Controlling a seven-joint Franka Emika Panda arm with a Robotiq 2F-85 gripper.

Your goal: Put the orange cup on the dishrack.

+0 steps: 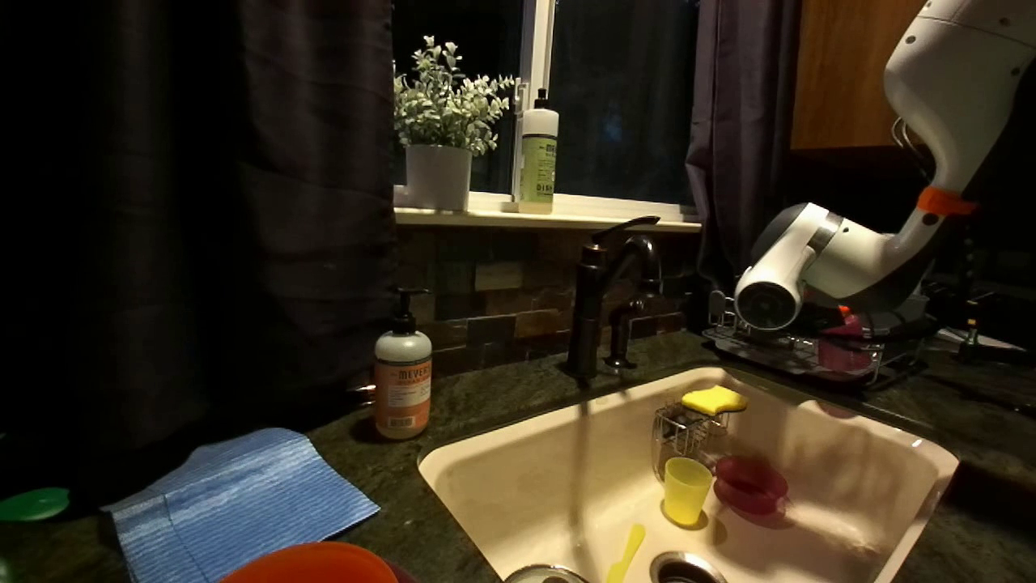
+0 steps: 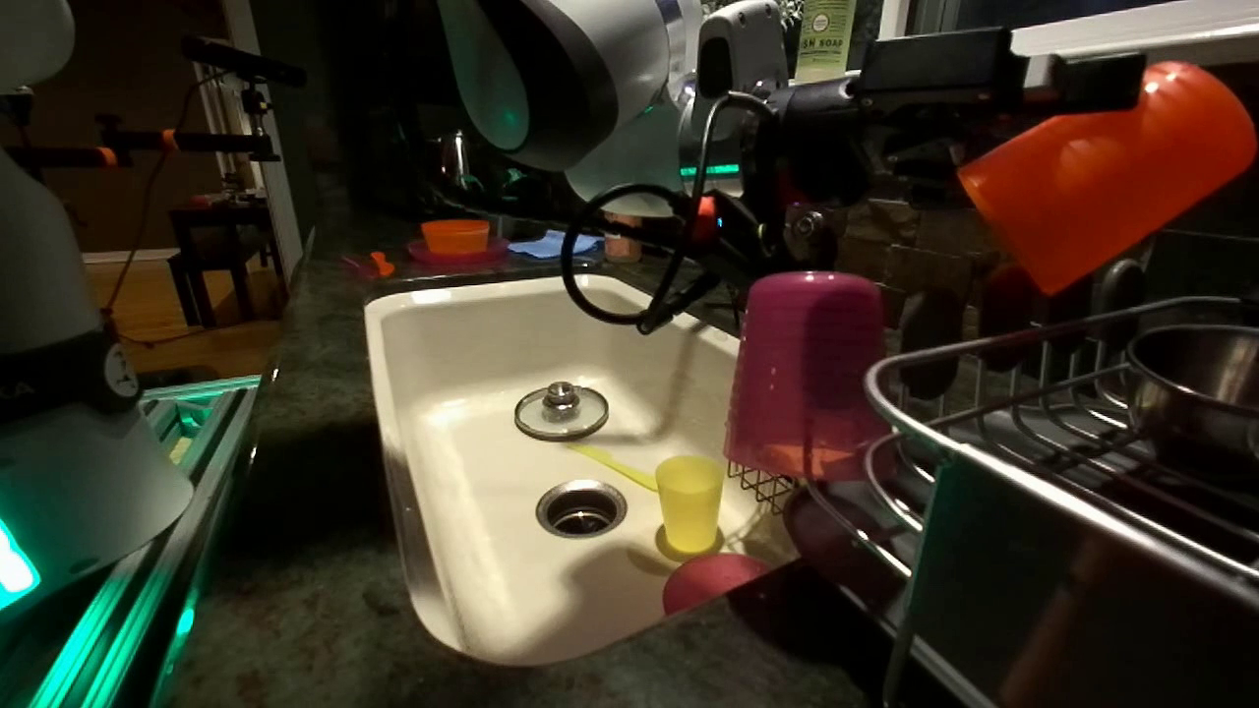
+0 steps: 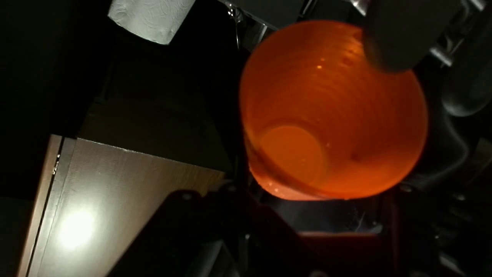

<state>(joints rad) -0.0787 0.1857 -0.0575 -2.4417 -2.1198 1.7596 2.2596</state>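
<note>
The orange cup (image 2: 1111, 182) is tilted in the air, its mouth facing down toward the sink side and its base up. My gripper (image 2: 1116, 87) is shut on it, with the black fingers at the cup's upper side in an exterior view. The wrist view looks into the open mouth of the orange cup (image 3: 334, 107); the fingertips there are dark and partly hidden. The dishrack (image 2: 944, 442) is below the cup, with a visible gap between them. The dishrack (image 1: 732, 348) also shows in an exterior view, where the arm covers my gripper and most of the rack's contents.
A pink cup (image 2: 811, 374) stands upside down on the rack's sink end. A metal pot (image 2: 1205, 383) sits in the rack. The sink (image 2: 393, 413) holds a yellow cup (image 2: 690, 501). A faucet (image 1: 591, 308) stands behind the sink. A paper roll (image 3: 150, 19) shows in the wrist view.
</note>
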